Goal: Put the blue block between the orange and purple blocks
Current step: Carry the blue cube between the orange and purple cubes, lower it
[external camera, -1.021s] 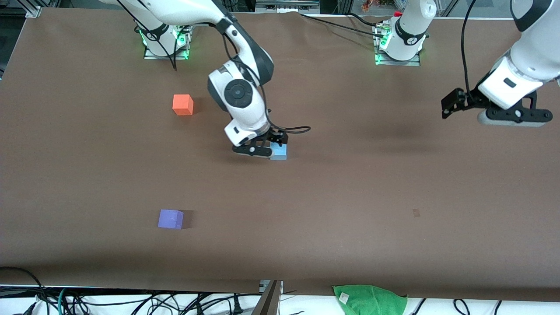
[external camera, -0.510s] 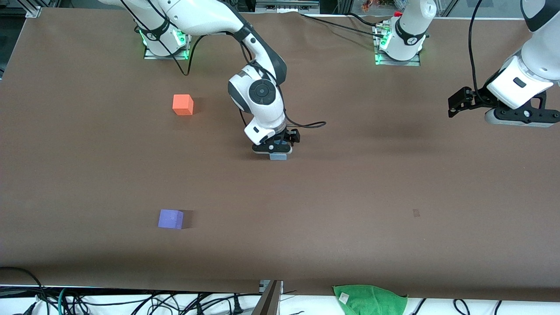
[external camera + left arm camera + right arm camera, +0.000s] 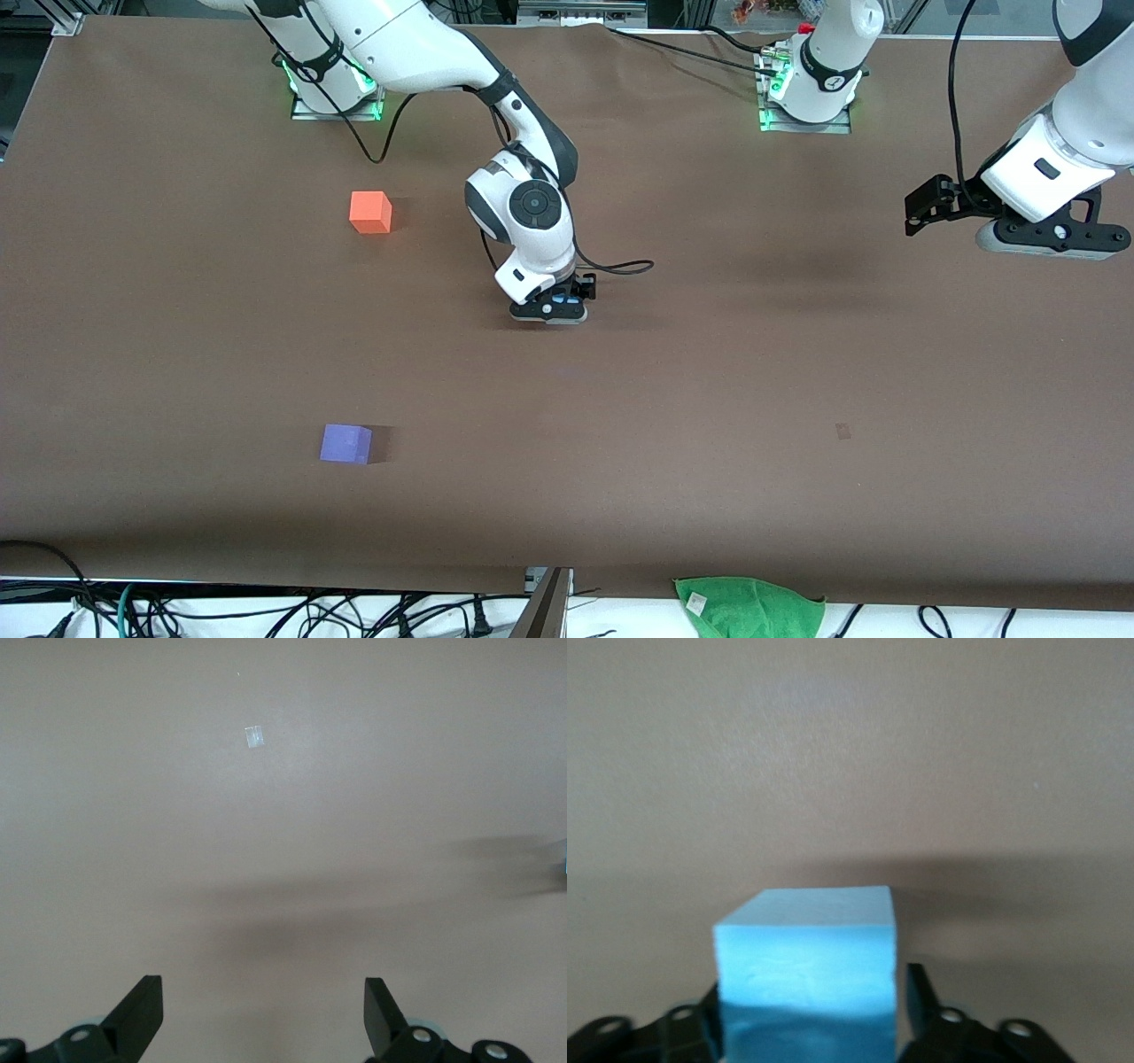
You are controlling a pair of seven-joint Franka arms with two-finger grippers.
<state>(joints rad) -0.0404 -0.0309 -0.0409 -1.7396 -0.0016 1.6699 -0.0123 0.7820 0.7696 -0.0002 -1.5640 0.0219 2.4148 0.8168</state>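
Two arms over brown desk [image 3: 797, 372]. Right gripper [image 3: 551, 312] down at desk surface mid-desk, fingers [image 3: 920, 992] closing on both sides of blue block [image 3: 808, 979], block resting on desk. Left gripper [image 3: 921, 213] hovering over left arm's end of desk, waiting, fingers [image 3: 142, 1014] spread wide, holding nothing. Orange block [image 3: 370, 212] toward right arm's end, near base. Purple block [image 3: 345, 443] nearer front camera than orange, well apart from it.

Sky-blue block [image 3: 806, 979], orange block [image 3: 370, 213], violet-purple block [image 3: 345, 443], brown table [image 3: 709, 399].
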